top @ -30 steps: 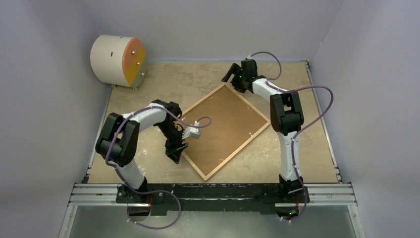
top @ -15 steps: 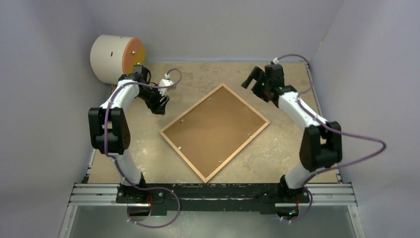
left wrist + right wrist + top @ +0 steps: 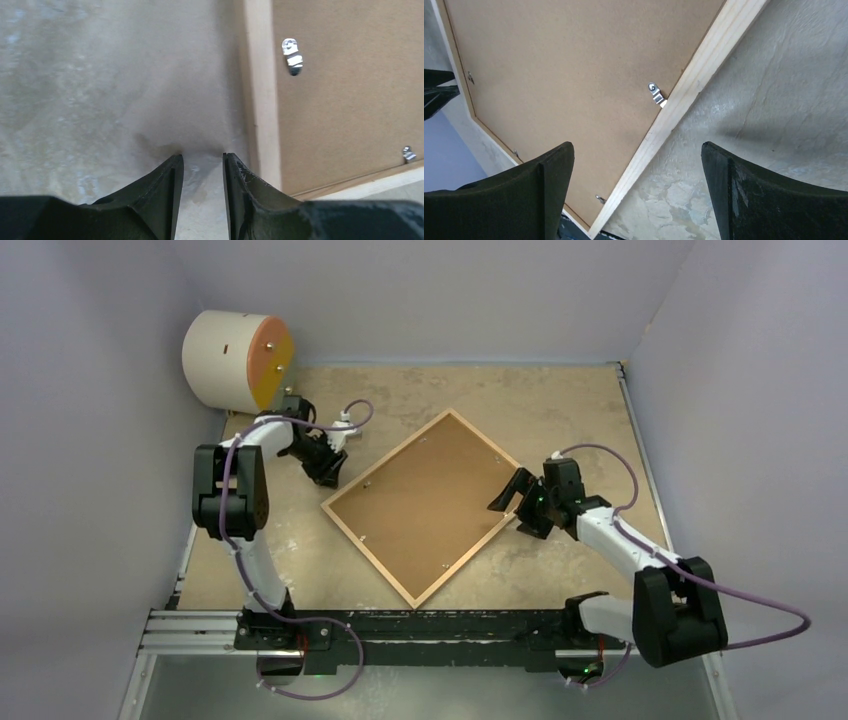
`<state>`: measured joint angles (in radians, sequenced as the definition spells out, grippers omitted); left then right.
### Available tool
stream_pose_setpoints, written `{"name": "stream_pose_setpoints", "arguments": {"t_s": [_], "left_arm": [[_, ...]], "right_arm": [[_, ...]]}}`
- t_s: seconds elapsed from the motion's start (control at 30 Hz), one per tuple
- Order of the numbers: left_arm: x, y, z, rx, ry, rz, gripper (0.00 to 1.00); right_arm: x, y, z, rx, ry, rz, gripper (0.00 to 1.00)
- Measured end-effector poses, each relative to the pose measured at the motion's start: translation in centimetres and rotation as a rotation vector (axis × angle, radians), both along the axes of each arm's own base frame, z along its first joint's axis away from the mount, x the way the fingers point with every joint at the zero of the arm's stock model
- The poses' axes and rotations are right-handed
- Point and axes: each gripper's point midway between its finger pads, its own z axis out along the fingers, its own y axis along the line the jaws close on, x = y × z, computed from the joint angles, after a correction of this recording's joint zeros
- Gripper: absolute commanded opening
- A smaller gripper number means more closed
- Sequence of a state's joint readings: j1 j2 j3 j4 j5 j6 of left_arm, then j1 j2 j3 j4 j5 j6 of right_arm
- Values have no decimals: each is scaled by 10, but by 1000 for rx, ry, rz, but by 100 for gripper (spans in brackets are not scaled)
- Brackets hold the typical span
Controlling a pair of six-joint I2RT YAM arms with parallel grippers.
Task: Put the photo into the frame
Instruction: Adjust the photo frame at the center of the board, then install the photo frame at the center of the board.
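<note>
A pale, mottled beige table (image 3: 420,390) fills the floor of a booth with plain lilac-grey walls (image 3: 430,290). In its far left corner a cream cylinder (image 3: 235,360) lies on its side, its round orange-and-yellow face turned toward the middle. A brown fibreboard backing sheet (image 3: 430,500) lies flat mid-table, set diamond-wise, with small metal clips (image 3: 655,93) along its edges. A metal rail (image 3: 190,630) runs along the near edge.

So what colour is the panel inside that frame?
The panel is plain brown, the frame pale wood; clearest in the right wrist view.
</note>
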<state>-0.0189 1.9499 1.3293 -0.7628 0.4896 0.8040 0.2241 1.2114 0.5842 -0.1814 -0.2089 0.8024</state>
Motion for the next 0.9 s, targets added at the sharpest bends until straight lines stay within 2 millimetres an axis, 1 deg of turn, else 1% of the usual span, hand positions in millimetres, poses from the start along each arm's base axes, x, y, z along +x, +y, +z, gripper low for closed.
{"name": "stream_pose_setpoints", "arguments": {"t_s": [0.1, 0.2, 0.3, 0.43, 0.57, 0.63, 0.7, 0.73, 0.8, 0.9], "left_arm": [[-13, -10, 0, -14, 10, -24, 36], [-27, -21, -1, -13, 14, -62, 36], [-39, -31, -1, -19, 14, -101, 37], [-66, -45, 0, -38, 48, -163, 38], [-106, -64, 1, -97, 138, -244, 39], [-127, -71, 2, -131, 205, -271, 39], [-141, -73, 4, -149, 251, -285, 39], [-144, -73, 5, -155, 264, -284, 39], [-144, -71, 6, -160, 270, -274, 39], [-131, -71, 10, -185, 266, -240, 41]], "right_arm": [[-4, 4, -8, 25, 32, 4, 99], [0, 9, -18, 41, 65, 5, 99], [18, 12, -17, 41, 57, 5, 99], [43, 2, -16, 16, 43, -30, 99], [62, -9, -10, -46, 12, -51, 98], [71, -12, -2, -69, -12, -53, 96], [82, -12, 10, -80, -48, -51, 92], [87, -13, 16, -90, -68, -54, 90], [95, -14, 26, -109, -107, -59, 89], [97, -8, 38, -112, -146, -53, 88]]}}
